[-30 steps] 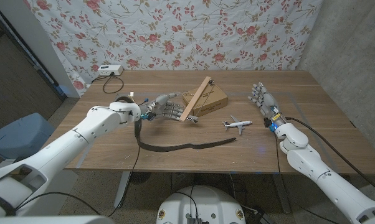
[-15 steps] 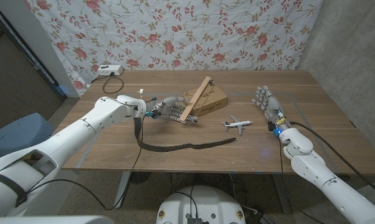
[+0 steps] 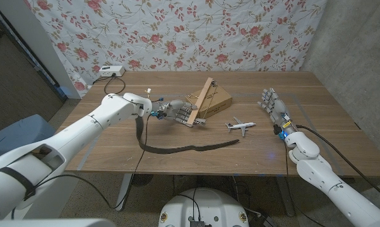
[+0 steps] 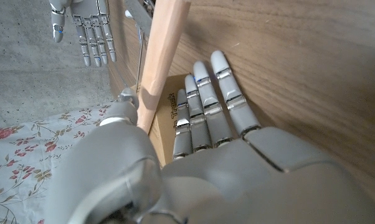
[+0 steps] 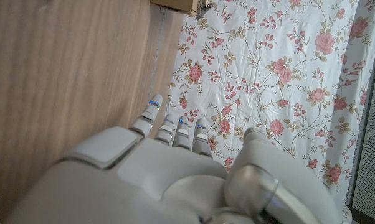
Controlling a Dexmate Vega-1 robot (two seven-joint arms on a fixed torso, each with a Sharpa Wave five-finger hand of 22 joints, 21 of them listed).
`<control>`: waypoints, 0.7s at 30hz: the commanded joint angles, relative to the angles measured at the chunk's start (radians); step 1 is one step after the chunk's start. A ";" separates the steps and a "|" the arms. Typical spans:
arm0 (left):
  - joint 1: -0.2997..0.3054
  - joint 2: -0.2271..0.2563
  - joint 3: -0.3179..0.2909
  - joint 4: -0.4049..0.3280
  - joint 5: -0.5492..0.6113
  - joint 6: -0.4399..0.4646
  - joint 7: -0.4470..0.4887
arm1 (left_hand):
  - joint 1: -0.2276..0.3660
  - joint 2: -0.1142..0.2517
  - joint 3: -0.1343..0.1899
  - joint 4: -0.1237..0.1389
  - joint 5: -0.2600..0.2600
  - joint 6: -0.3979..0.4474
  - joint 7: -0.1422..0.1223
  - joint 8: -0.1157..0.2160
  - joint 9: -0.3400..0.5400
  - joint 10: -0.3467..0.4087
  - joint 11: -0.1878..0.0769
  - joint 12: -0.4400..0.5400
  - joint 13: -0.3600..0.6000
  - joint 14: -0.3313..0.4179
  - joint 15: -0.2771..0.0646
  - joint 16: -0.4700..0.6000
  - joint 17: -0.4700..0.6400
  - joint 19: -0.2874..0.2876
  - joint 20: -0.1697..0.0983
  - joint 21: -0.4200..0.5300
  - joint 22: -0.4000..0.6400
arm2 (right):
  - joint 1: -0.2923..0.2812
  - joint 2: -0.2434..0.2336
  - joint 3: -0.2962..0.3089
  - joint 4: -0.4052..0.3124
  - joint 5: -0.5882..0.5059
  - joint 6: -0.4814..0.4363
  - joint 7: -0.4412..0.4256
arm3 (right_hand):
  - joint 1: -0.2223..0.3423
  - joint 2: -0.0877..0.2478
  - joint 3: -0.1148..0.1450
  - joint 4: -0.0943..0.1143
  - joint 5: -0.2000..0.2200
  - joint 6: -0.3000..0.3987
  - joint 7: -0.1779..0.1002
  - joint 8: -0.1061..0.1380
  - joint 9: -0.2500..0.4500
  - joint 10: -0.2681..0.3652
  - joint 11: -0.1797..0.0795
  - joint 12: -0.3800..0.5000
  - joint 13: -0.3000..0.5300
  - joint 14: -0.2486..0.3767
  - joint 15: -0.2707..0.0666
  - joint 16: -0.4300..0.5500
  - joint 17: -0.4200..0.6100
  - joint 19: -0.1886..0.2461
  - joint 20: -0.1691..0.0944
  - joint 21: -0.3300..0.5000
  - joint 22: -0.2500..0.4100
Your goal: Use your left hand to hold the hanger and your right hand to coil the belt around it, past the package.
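Judging by how things lie, you are at the start: the belt [image 3: 177,149] lies loose on the table [image 3: 316,157], near the hanger [image 3: 201,101], which leans on the package [image 3: 210,99]. Your left hand [image 3: 176,111] has its fingers [image 4: 207,102] straight beside the hanger bar, thumb on the other side; not clearly clamped yet. Your right hand [image 3: 275,108] stands well apart, fingers spread, holding nothing. All the coiling remains.
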 commanded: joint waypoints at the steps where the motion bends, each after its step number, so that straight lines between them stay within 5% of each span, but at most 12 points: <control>1: -0.042 -0.021 0.044 0.026 0.036 0.035 -0.041 | 0.010 -0.033 -0.001 0.002 -0.004 -0.007 0.046 -0.015 0.004 0.006 0.004 -0.011 0.000 0.012 0.000 -0.011 0.002 0.020 -0.005 0.001 0.004 | -0.003 0.003 0.004 0.005 0.002 0.004 0.001 | -0.005 -0.001 0.003 -0.006 0.007 0.003 -0.006 0.004 0.004 0.009 -0.003 0.005 0.003 -0.001 0.006 0.007 0.003 0.004 0.003 -0.002 0.003; 3: -0.043 -0.026 0.042 0.048 0.023 0.023 -0.073 | -0.053 -0.093 -0.048 0.033 0.000 -0.027 0.049 -0.037 0.004 -0.021 0.022 -0.040 -0.004 -0.021 0.019 -0.040 0.007 0.007 0.011 -0.015 0.004 | -0.003 0.003 0.004 0.003 0.000 0.003 -0.001 | -0.005 -0.001 0.003 -0.006 0.007 0.003 -0.006 0.004 0.004 0.010 -0.002 0.005 0.003 -0.001 0.007 0.007 0.003 0.004 0.003 -0.002 0.003; 8: -0.068 -0.018 0.060 0.078 0.017 0.026 -0.166 | -0.121 -0.107 -0.083 0.066 0.012 -0.064 0.049 -0.066 0.004 -0.063 0.072 -0.079 -0.007 -0.073 0.091 -0.077 0.011 -0.011 0.059 -0.040 0.004 | -0.005 0.002 0.003 -0.007 -0.006 0.001 -0.013 | -0.006 -0.001 0.003 -0.007 0.007 0.002 -0.006 0.004 0.004 0.011 -0.002 0.005 0.003 0.001 0.009 0.008 0.003 0.006 0.004 -0.004 0.004; 14: -0.095 0.007 0.097 0.053 0.044 0.061 -0.225 | -0.133 -0.086 -0.084 0.074 0.017 -0.013 0.050 -0.051 0.011 0.012 0.072 -0.065 -0.011 -0.001 0.091 -0.064 0.008 0.014 0.060 -0.045 0.004 | 0.000 0.003 -0.003 -0.022 -0.018 -0.006 -0.024 | -0.007 0.000 0.003 -0.007 0.007 0.003 -0.006 0.004 0.004 0.010 -0.003 0.004 0.003 0.002 0.009 0.008 0.003 0.007 0.004 -0.006 0.004; 21: -0.129 0.035 0.142 0.020 0.084 0.093 -0.293 | -0.132 -0.063 -0.079 0.072 0.013 0.076 0.051 -0.034 0.016 0.119 0.050 -0.048 -0.016 0.111 0.056 -0.050 0.003 0.079 0.026 -0.041 0.006 | 0.002 0.007 -0.012 -0.041 -0.037 -0.002 -0.038 | -0.008 0.000 0.004 -0.008 0.007 0.002 -0.007 0.004 0.004 0.010 -0.003 0.004 0.003 0.003 0.009 0.008 0.003 0.009 0.003 -0.007 0.004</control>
